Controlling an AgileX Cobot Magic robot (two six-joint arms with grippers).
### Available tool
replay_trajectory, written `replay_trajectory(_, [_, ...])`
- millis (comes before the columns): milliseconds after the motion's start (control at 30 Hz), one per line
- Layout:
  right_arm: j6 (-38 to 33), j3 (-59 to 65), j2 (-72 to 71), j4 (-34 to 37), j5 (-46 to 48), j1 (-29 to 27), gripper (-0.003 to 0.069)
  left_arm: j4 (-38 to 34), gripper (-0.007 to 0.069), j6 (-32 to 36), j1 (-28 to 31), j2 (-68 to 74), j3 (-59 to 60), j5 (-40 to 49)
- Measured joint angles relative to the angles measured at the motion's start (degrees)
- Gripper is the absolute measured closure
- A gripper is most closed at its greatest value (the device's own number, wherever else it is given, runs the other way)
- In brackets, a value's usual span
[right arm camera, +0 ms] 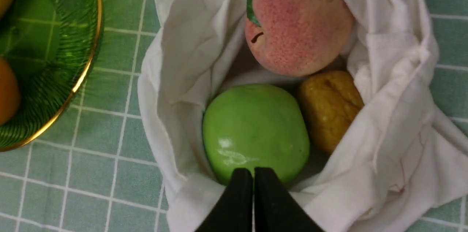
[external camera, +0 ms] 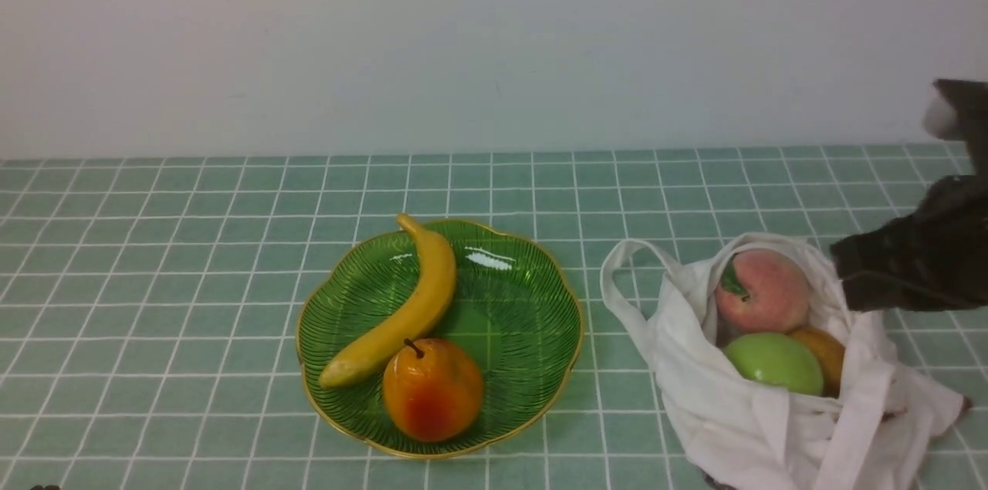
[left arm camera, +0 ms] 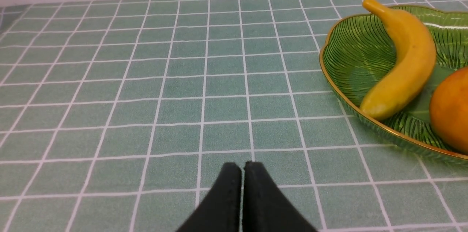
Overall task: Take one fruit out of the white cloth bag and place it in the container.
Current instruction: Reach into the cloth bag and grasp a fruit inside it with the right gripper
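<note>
Looking at a plain off-white wall filling the back, bare apart from a few faint marks. Seeing it meeting a pale green tablecloth along one straight horizontal line. Seeing thin white grid lines running across the cloth in even rectangles, everything lying flat and smooth. Getting soft, even light, throwing only faint, short shadows.

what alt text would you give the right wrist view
An open white cloth bag on a green checked tablecloth holds a light green apple, a pink peach and a brownish-yellow fruit. The shut right pincer points toward the apple; a green plate with a gold rim shows at the frame's edge.
</note>
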Motion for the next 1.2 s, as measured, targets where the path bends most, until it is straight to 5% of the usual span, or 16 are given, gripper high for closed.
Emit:
replay_trajectory(167, [6.59,-3.15,8.53,-8.93,-0.81,5.16,0.0534,0.0,0.0632,0.0,0.0,0.0,0.0,0.0])
replay_trajectory(333, [10.3,-4.97,13.59,-11.84,-1.64,7.47,0.0319,0.0,0.0632,0.0,0.0,0.0,0.0,0.0])
replay_trajectory(367, [11.32,-5.72,15.04,-11.96,-2.14,7.89,0.0214,0.0,0.0632,0.0,0.0,0.0,0.0,0.0])
replay_trajectory(567, [11.97,-6.31,18.61,-12.48,-2.52,8.19,-0.0006,0.0,0.0632,0.0,0.0,0.0,0.0,0.0])
replay_trajectory(1033, [12.98,-6.86,23.4,-11.98,0.07,8.32,-0.0032,0.0,0.0632,0.0,0.0,0.0,0.0,0.0])
replay_trajectory(1200, [13.04,-7.41,24.03,-12.17,0.61,8.32,0.0018,0.0,0.0632,0.0,0.0,0.0,0.0,0.0])
